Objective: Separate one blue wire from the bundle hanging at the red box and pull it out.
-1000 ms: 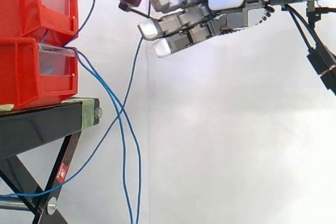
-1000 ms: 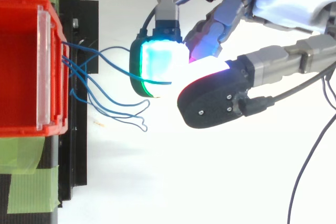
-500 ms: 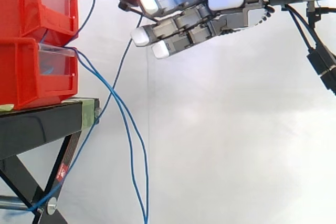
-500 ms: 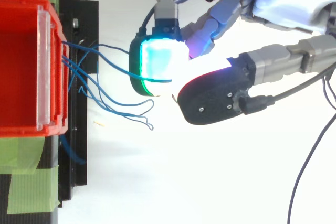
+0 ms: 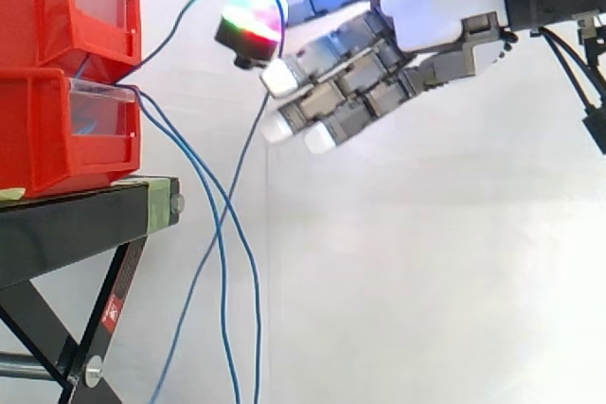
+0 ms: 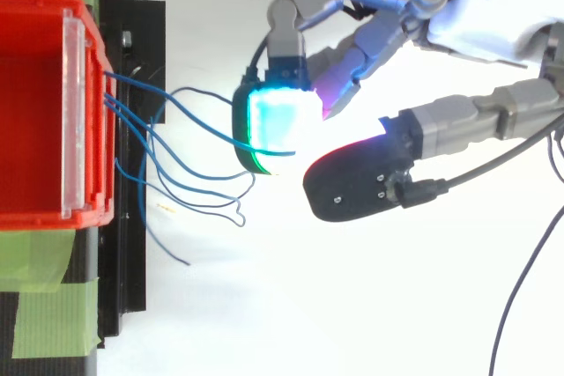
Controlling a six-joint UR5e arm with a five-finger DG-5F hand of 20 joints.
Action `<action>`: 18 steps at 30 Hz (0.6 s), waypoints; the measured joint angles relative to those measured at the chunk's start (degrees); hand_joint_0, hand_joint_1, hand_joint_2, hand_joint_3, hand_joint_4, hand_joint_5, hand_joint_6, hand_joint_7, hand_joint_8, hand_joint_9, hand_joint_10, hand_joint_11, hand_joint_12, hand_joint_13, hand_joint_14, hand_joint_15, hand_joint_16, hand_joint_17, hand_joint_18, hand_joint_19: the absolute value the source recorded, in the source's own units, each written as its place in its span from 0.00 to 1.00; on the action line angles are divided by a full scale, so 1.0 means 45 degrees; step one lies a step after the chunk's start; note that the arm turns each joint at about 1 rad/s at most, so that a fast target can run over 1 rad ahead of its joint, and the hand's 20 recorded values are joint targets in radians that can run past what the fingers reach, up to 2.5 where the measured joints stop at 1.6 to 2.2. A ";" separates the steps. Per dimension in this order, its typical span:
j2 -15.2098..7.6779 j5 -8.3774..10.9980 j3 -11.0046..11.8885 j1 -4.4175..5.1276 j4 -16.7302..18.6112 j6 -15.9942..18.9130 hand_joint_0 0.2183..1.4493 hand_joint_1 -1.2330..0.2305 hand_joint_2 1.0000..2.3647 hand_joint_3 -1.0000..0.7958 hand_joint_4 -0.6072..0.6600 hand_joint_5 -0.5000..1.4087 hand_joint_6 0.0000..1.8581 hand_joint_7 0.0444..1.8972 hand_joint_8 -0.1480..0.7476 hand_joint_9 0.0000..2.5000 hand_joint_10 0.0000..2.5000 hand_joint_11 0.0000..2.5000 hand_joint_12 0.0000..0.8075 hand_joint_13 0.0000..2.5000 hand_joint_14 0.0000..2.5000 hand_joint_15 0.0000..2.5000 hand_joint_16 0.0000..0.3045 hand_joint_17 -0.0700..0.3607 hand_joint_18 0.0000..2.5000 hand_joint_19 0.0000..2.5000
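Hand (image 5: 426, 16) at one o'clock of the side view, glowing pads (image 5: 251, 26) pinched on one blue wire (image 5: 171, 27). It arcs clear of the bundle (image 6: 167, 173), so separation looks done. Its root sits at the red bin (image 5: 57, 130), nine o'clock; the pull-out remains.
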 measured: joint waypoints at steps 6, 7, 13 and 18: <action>-0.0001 -0.0033 0.0001 0.0153 -0.1169 -0.0260 0.22 0.30 0.37 0.56 0.32 0.23 0.47 0.62 0.60 0.36 0.00 0.22 0.67 0.25 0.00 0.16 0.26 0.57 0.33 0.11; 0.0000 -0.0036 0.0001 0.0165 -0.1219 -0.0277 0.22 0.30 0.37 0.56 0.32 0.23 0.47 0.62 0.60 0.36 0.00 0.22 0.67 0.25 0.00 0.16 0.25 0.57 0.33 0.11; 0.0000 -0.0037 -0.0002 0.0275 -0.1409 -0.0368 0.23 0.30 0.36 0.56 0.32 0.23 0.47 0.62 0.60 0.36 0.00 0.21 0.67 0.25 0.00 0.16 0.25 0.56 0.34 0.11; 0.0002 -0.0034 -0.0006 0.0352 -0.1549 -0.0471 0.23 0.30 0.36 0.56 0.32 0.23 0.47 0.62 0.60 0.36 0.01 0.21 0.67 0.25 0.00 0.16 0.25 0.56 0.34 0.11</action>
